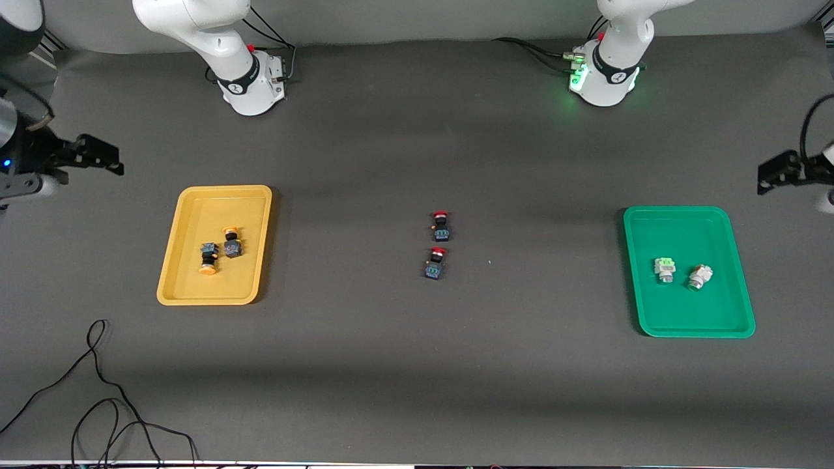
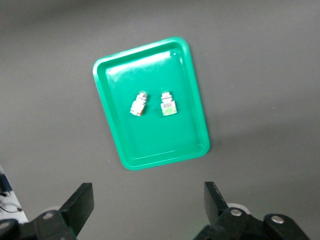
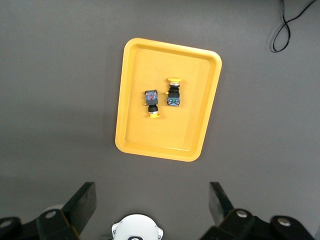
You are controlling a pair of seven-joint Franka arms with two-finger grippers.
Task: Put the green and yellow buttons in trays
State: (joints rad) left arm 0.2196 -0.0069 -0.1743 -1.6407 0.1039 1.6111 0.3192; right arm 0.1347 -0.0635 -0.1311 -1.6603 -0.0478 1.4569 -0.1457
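1. Sorting looks done: both yellow buttons (image 1: 219, 251) lie in the yellow tray (image 1: 189, 286), close together near its middle, lying on their sides; one cap points toward the robot bases, the other toward the front cam.
2. Both green buttons (image 1: 681, 271) lie in the green tray (image 1: 664, 326), side by side, apart, not touching the rim.
3. Two red-capped switches (image 1: 438, 244) sit mid-counter (image 1: 417, 378), one just nearer the front cam than the other. Not part of the task, so leave them.
4. Left claw (image 2: 150, 210) is up in the air, near the green tray at the left arm's end of the counter; fingers spread wide, nothing between them.
5. Right claw (image 3: 150, 210) is up near the yellow tray at the right arm's end; also wide, empty.
6. Step in hand, as I judge it: retreat/park. Do it well by keeping both claws high and off the trays, w/ no sweep across the rims that could nudge a tray or flick a button out.
7. Risk: loose cable (image 1: 98, 391) on the counter by the front edge at the right arm's end; keep that arm clear of it.
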